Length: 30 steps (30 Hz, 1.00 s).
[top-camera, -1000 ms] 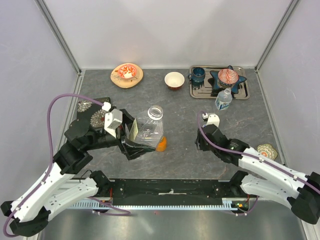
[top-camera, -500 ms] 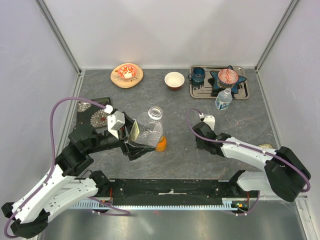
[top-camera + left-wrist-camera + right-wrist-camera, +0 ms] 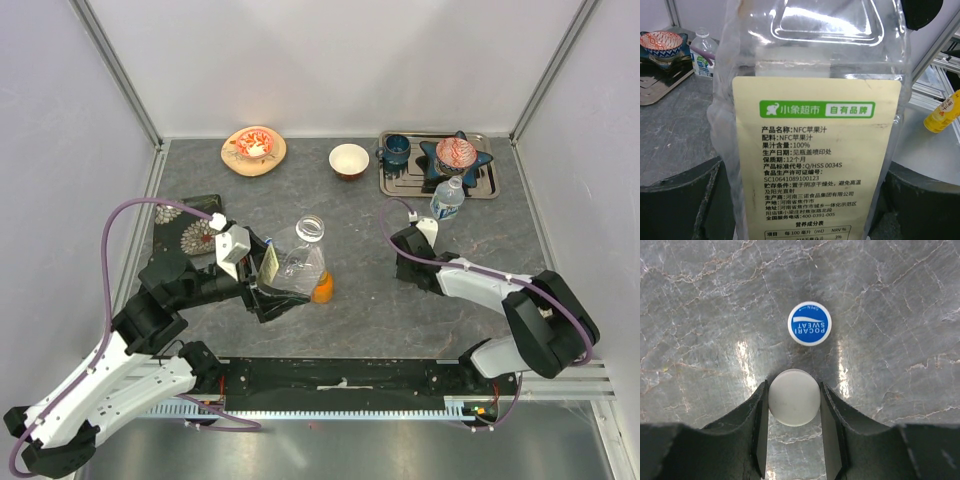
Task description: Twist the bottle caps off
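My left gripper (image 3: pixel 272 290) is shut on the taller clear bottle (image 3: pixel 297 262), which tilts with its open mouth (image 3: pixel 311 229) away from me. Its cream label (image 3: pixel 815 160) fills the left wrist view between the black fingers (image 3: pixel 680 200). The short orange bottle (image 3: pixel 323 288) stands apart from it and also shows in the left wrist view (image 3: pixel 943 114). My right gripper (image 3: pixel 794 432) points down at the table, shut on a white cap (image 3: pixel 794 396). A blue cap (image 3: pixel 810 323) lies just ahead. One short blue-labelled bottle (image 3: pixel 447 200) stands by the tray; the other is out of view.
A metal tray (image 3: pixel 404 184) at the back right holds a blue cup (image 3: pixel 394 150) and a star dish with a bowl (image 3: pixel 456 153). A white bowl (image 3: pixel 349 160) and a patterned dish (image 3: pixel 253 149) stand at the back. Patterned coasters (image 3: pixel 190 235) lie at the left.
My right gripper has moved away from me and slightly right with the white cap, its arm folding in. My left gripper still holds the tall bottle, now tilted slightly more.
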Available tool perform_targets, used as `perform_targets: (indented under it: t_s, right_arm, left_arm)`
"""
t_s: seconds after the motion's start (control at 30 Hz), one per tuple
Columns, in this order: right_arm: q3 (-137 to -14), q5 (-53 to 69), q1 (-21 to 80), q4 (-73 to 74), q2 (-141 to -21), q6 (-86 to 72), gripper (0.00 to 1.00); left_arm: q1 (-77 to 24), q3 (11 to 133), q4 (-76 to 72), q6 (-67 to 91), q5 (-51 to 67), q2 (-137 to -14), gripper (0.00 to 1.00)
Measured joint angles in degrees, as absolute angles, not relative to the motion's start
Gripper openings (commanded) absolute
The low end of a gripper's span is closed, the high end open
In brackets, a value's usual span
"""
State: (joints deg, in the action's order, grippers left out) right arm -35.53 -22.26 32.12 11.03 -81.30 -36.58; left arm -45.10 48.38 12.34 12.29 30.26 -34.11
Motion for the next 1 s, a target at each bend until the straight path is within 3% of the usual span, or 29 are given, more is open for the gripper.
perform_targets:
  t_s: [0.03,0.07,0.1,0.47,0.67,0.83,1.0]
  right_arm:
    - [-35.77,-22.13,31.77,10.7,-81.65,-36.36,0.31]
    - [-35.92,-21.96,31.53,10.39,-81.87,-36.18,0.46]
    - [-35.99,-21.8,31.33,10.33,-81.95,-36.1,0.52]
    - [-36.1,-15.97,32.05,17.87,-73.91,-36.1,0.93]
    - [-45.95,-15.22,37.19,28.53,-60.01,-37.28,0.97]
    - [-64.58,-13.89,39.59,29.36,-56.93,-36.25,0.97]
    - [-75.29,-3.25,39.55,26.11,-55.0,-32.93,0.97]
  left_arm:
    - [-45.08,48.34,12.36,12.29,30.24,-34.11,0.09]
    - [-45.1,48.29,12.34,12.29,30.24,-34.17,0.1]
    - [-45.1,48.25,12.32,12.29,30.24,-34.17,0.1]
    - [-45.1,47.24,12.29,12.29,30.22,-34.17,0.12]
    - [-45.1,46.81,11.81,12.29,30.11,-34.63,0.13]
    - [-45.1,47.07,10.79,12.27,30.33,-39.79,0.13]
    - [-45.08,49.25,10.96,12.19,30.81,-47.37,0.14]
